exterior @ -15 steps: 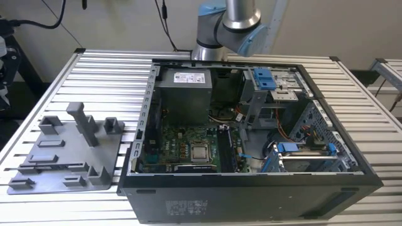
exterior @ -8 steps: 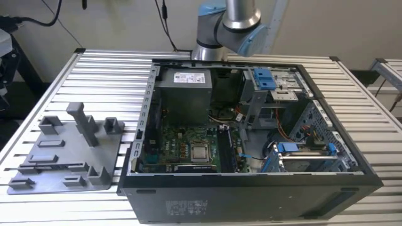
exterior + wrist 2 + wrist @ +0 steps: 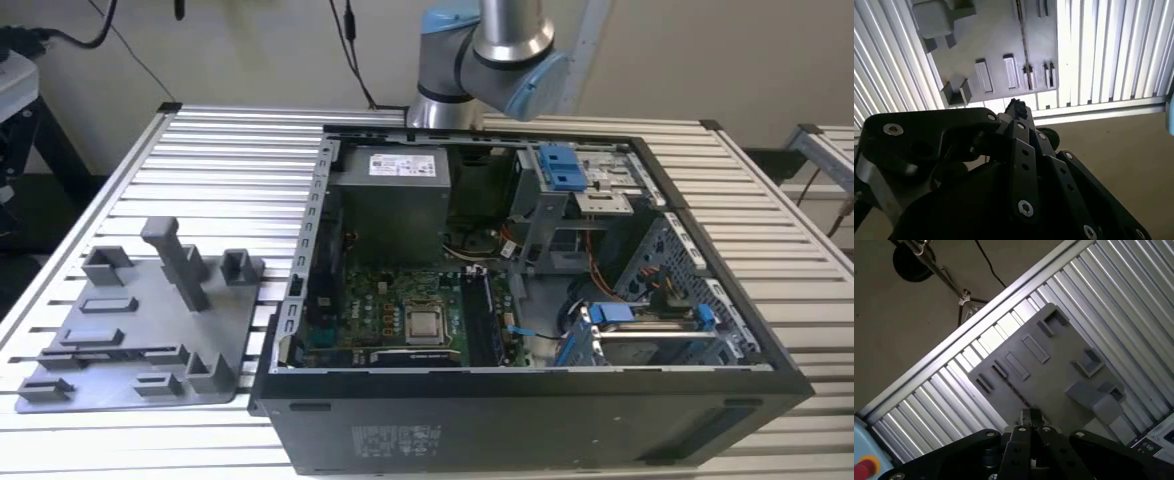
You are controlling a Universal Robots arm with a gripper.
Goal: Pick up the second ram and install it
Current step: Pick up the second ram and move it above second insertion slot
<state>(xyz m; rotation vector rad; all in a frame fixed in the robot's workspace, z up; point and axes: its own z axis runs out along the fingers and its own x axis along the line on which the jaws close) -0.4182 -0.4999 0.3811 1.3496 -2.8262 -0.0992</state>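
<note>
Second ram grip unconfirmed: black claw point(image 3: 1029, 416) clenched above grey plastic holder tray point(image 3: 1054, 380), likely lined up on its slots.

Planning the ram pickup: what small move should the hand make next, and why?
Probably ease the hand straight down toward the grey holder tray. In both wrist views it hangs well above the tray, touching nothing, with the tray's slots below it.
</note>
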